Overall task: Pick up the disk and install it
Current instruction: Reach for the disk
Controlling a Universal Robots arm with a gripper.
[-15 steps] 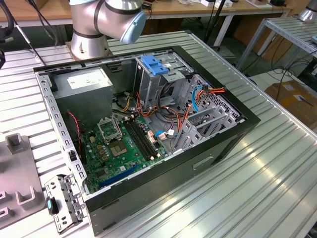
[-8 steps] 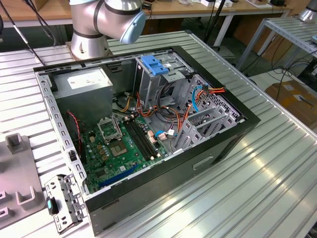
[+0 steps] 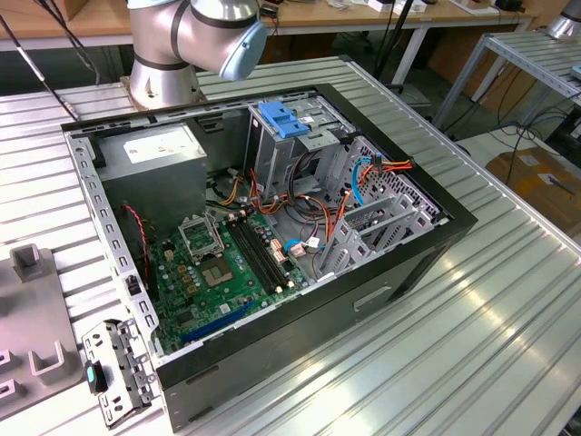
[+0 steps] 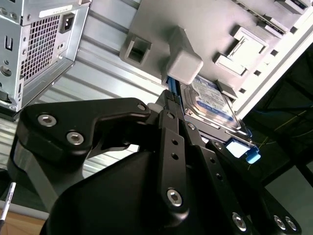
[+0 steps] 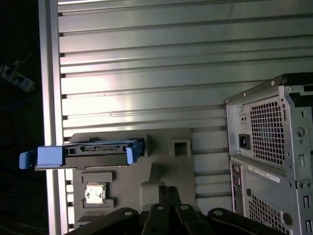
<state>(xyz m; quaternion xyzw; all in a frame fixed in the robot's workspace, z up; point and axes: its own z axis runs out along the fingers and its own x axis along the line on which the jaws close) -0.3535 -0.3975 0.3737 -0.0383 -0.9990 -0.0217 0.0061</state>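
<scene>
Since the jaws are sitting fully shut on nothing, I can tell the gripper [image 5: 167,192] is hanging empty near the disk [image 5: 98,149], which is standing on edge in the grey holder [image 5: 166,156]. I'd be squaring up and pinching the metal body, not the blue frame. It's all resting on a ribbed aluminium table [image 5: 146,73], with the open computer case [image 3: 408,263] sitting nearby.

Disk [image 4: 210,100] — glossy metal, blue plastic frame; table [image 5: 146,73] — ribbed shiny metal.
</scene>
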